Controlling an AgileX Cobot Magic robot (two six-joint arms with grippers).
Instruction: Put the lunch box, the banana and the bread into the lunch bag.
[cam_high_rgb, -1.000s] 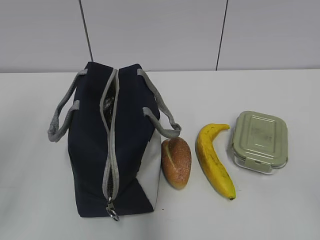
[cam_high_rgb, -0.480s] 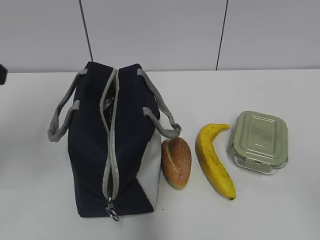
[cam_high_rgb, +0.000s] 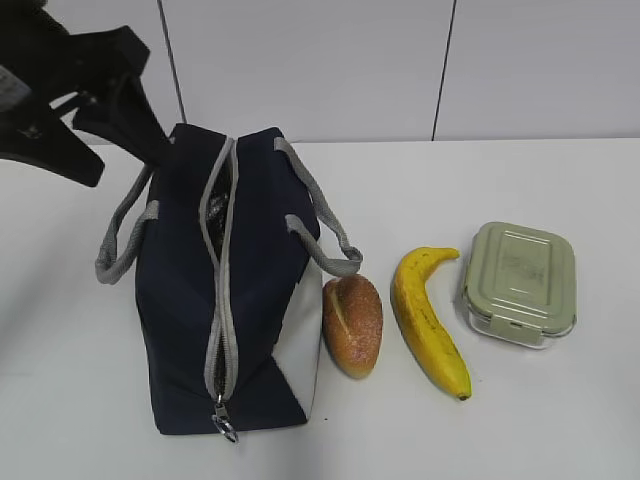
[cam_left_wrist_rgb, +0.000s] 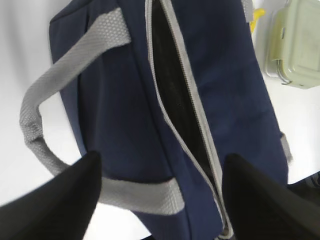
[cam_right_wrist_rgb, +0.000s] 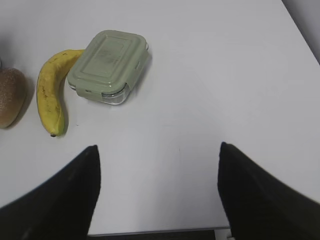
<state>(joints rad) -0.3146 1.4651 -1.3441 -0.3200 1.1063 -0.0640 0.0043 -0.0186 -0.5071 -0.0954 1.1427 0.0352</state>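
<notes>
The navy lunch bag (cam_high_rgb: 260, 300) lies on the white table with its grey zipper partly open and its ring pull (cam_high_rgb: 226, 428) at the near end. The bread (cam_high_rgb: 352, 325), banana (cam_high_rgb: 428, 320) and sage-green lunch box (cam_high_rgb: 520, 278) lie in a row to its right. My left gripper (cam_high_rgb: 128, 165) is open and empty above the bag's far left corner. In the left wrist view it (cam_left_wrist_rgb: 162, 165) hangs over the bag (cam_left_wrist_rgb: 120, 100) and its zipper gap (cam_left_wrist_rgb: 175, 100). My right gripper (cam_right_wrist_rgb: 157, 155) is open and empty over bare table, short of the lunch box (cam_right_wrist_rgb: 107, 65), banana (cam_right_wrist_rgb: 50, 92) and bread (cam_right_wrist_rgb: 10, 95).
The bag's grey handles (cam_high_rgb: 125, 235) flop out to both sides. A grey wall (cam_high_rgb: 400, 70) stands behind the table. The table's edge (cam_right_wrist_rgb: 165, 231) shows below my right gripper. The lunch box (cam_left_wrist_rgb: 295, 45) shows at the left wrist view's top right.
My left gripper has come into the exterior view from the top left and now hangs over the bag's far end. The bag, bread, banana and lunch box have not moved.
</notes>
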